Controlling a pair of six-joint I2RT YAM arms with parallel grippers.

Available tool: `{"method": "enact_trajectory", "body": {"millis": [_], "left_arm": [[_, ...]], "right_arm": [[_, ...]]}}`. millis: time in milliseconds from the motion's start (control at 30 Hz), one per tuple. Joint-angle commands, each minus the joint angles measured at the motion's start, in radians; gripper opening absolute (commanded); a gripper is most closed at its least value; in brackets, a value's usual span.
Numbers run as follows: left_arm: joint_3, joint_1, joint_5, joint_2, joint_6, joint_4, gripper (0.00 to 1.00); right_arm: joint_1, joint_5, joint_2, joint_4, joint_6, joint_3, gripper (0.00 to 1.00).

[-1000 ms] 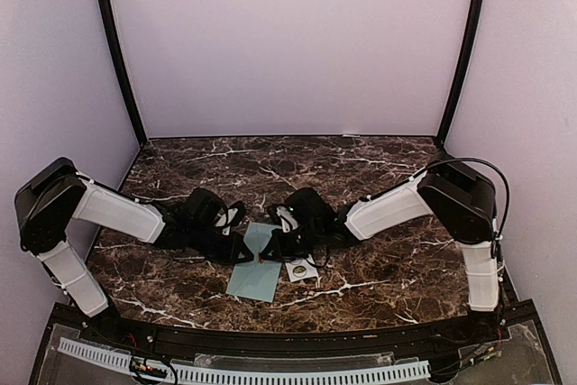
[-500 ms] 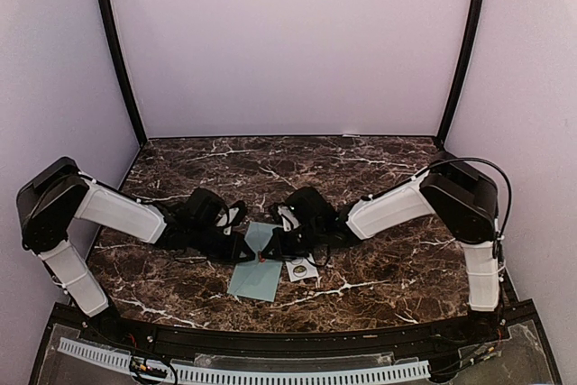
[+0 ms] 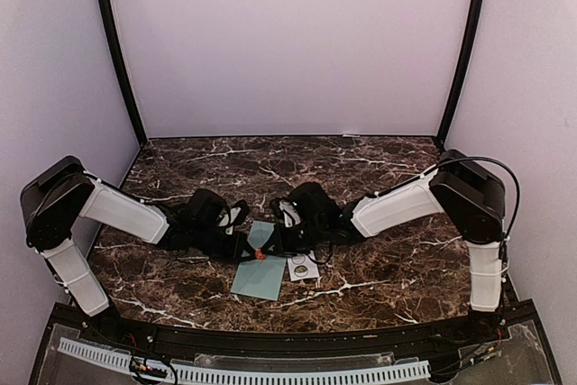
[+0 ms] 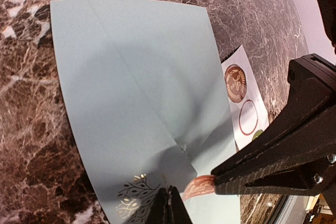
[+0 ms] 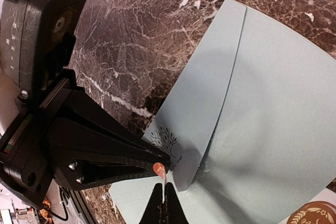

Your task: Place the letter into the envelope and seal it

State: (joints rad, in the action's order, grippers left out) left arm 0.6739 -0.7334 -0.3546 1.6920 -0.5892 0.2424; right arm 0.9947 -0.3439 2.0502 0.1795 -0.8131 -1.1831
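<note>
Reading this as the sealing step, nearly done. Versus a second back, the left wrist has drifted a touch to the right and the right one has risen a little. The envelope [image 3: 258,279] has slid the same way with the left one on the table [image 3: 379,178]. The red seal sticker [image 4: 197,186] now shows clearly where the two tips meet. We take that to mean the seal is being landed on the flap point. The envelope isn't pinned though, so it creeps under the push.

Pincers: the right gripper [image 4: 214,176] has its fingers together at the tip with the sticker poking out, so we read it as clamped on the sticker's edge. The left gripper [image 4: 168,207] has its fingers pressed together on nothing we can see, tip down on the envelope right beside the sticker. We can't tell whether it touches the sticker.

Envelope location: flat on the table, front-centre, between the two grippers. The flap is folded down with its point right at the tips. No letter visible; we assume it's inside.

Materials:
- The envelope is matte pale blue-grey paper with crisp diagonal flap creases and a slight bow across the face. There's a small leaf print [image 5: 166,137] near the flap point.
- The sticker is round, reddish and embossed like wax.
- The sticker strip [image 4: 244,99] is white backing just beside the envelope's right edge, carrying a brown seal and an emptied ring.
- The table is polished dark marble with white veins. It looks slick, which fits the slide.
- The fingers are hard black wedges tapering to thin tips.
</note>
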Motion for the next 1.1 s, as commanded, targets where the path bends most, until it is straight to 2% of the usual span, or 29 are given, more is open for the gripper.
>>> {"method": "enact_trajectory", "body": {"millis": [0,200,633,833,1067], "left_arm": [[-0.016,-0.004,0.037,0.039,0.0,-0.096,0.03],[-0.016,-0.004,0.036,0.036,0.0,-0.1,0.02],[-0.013,-0.004,0.029,0.028,0.002,-0.104,0.03],[-0.013,-0.004,0.028,0.026,0.001,-0.102,0.09],[-0.017,-0.004,0.034,0.022,-0.011,-0.097,0.22]], "right_arm": [[-0.004,0.006,0.018,-0.009,0.007,-0.027,0.0],[-0.004,0.036,0.015,-0.066,0.007,-0.032,0.0],[-0.004,0.065,0.036,-0.079,0.01,-0.049,0.0],[-0.004,0.07,0.041,-0.084,0.013,-0.052,0.0],[-0.004,0.074,0.045,-0.092,0.012,-0.054,0.0]]}}
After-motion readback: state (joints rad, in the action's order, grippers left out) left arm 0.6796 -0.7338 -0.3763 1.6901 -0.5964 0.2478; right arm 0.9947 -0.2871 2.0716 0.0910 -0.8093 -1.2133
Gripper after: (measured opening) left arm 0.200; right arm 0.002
